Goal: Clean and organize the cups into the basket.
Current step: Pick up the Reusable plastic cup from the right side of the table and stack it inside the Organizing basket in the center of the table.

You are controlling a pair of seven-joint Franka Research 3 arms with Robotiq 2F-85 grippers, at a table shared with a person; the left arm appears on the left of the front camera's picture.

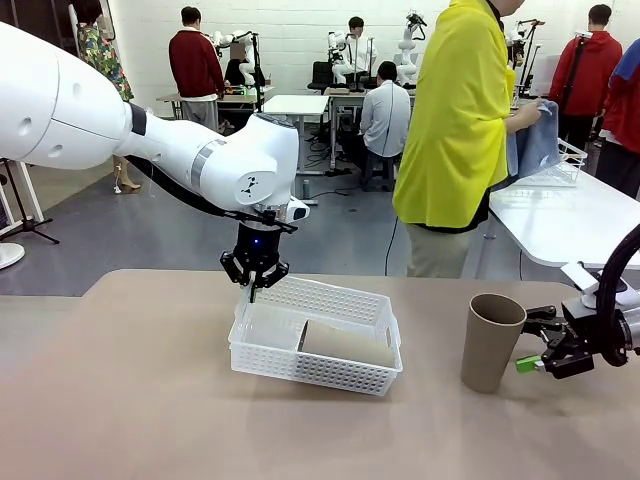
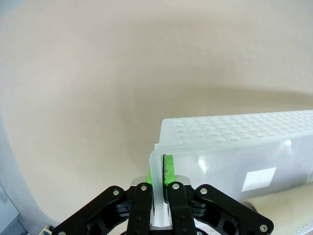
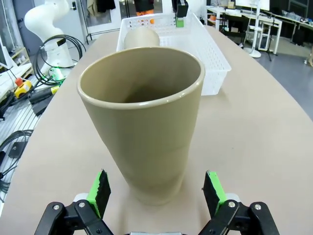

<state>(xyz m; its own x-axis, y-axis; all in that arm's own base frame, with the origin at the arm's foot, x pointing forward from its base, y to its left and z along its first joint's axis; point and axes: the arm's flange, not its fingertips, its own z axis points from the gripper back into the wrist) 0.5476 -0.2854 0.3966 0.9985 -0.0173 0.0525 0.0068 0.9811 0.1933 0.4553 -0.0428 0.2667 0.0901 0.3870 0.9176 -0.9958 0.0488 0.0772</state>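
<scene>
The white lattice basket [image 1: 268,352] sits mid-table with one tan cup [image 1: 347,345] lying on its side inside. My left gripper [image 1: 254,279] comes down on the basket's far left corner. In the left wrist view it [image 2: 160,172] is shut on the thin rim of the basket [image 2: 234,128]. A second tan cup [image 1: 491,340] stands upright at the right. My right gripper [image 1: 536,352] is open just beside it. In the right wrist view this cup [image 3: 145,117] stands between the green pads [image 3: 100,190], with a gap on each side.
A person in a yellow top [image 1: 455,120] stands beyond the far edge, turned towards a white side table [image 1: 560,215] and holding a blue cloth [image 1: 535,140]. The tan tabletop [image 1: 130,400] lies bare at the front left.
</scene>
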